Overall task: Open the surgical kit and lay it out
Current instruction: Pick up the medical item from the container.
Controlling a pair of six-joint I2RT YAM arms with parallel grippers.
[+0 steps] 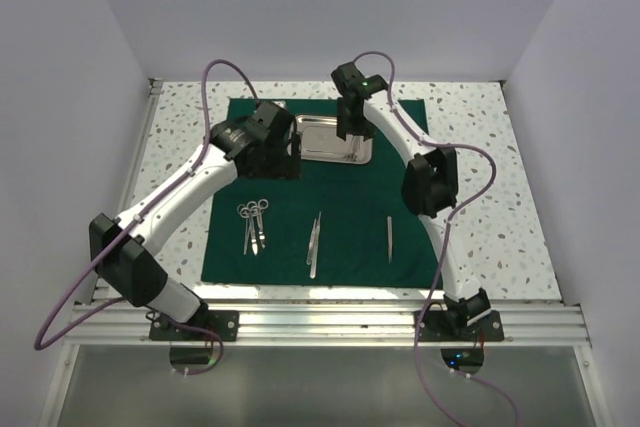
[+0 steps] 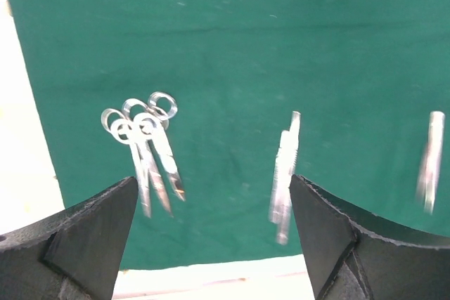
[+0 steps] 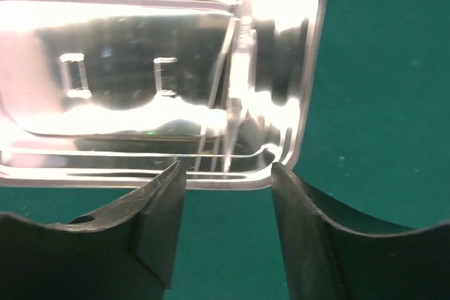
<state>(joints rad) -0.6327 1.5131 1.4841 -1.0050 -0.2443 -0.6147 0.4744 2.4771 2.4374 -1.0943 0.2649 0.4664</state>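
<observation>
Dark green cloth point(image 1: 330, 197) lay spread flat on the speckled tabletop point(image 1: 480, 207) in the top view, with the steel tray point(image 1: 318, 143) on its 12 o'clock part. Three sets of slim steel pieces lay apart in a row nearer the arms. The ring-handled tools point(image 1: 253, 224) were at 8 o'clock from the tray, the long tweezers point(image 1: 314, 243) at 6 o'clock and the short tweezers point(image 1: 389, 238) at 5 o'clock. The left wrist hung at the tray's 9 o'clock side, the right wrist over its 1 o'clock part.

In the left wrist view, the left fingers point(image 2: 91, 237) stood wide apart above the cloth and gripped nothing. The ring-handled tools lay overlapping at 10 o'clock, the long tweezers just by the other fingertip, and the short tweezers at the 3 o'clock edge.

In the right wrist view, the right fingers point(image 3: 148, 230) stood partly apart, clamping nothing visible, with their tips either side of the tray's near rim. A slim bright streak ran along the tray floor; I could not tell whether it was a tool or a reflection.
</observation>
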